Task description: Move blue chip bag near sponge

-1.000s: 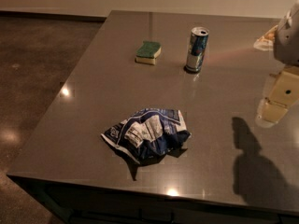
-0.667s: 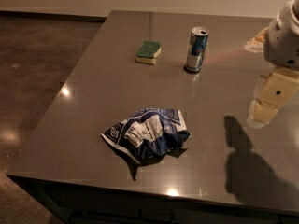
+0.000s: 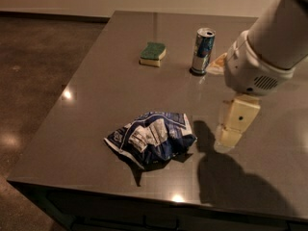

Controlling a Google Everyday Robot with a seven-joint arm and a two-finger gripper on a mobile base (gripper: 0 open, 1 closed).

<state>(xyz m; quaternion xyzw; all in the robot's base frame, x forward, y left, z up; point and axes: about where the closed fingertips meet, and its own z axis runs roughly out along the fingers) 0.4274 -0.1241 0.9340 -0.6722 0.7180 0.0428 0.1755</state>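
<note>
The blue chip bag [image 3: 151, 137], crumpled dark blue foil with white panels, lies on the grey table [image 3: 96, 90] near its front edge. The sponge [image 3: 153, 54], green on top over pale yellow foam, sits towards the back of the table, well apart from the bag. My gripper [image 3: 230, 137] hangs from the white arm [image 3: 269, 47] at the right, above the table, a short way right of the bag and not touching it.
An upright blue-and-silver drink can [image 3: 202, 51] stands right of the sponge. A pale object [image 3: 217, 65] shows partly behind the arm. The table's left and front edges drop to a dark floor [image 3: 33, 71].
The arm and gripper have moved left, from the right edge of the view towards the chip bag. The bag, sponge and can have not moved.
</note>
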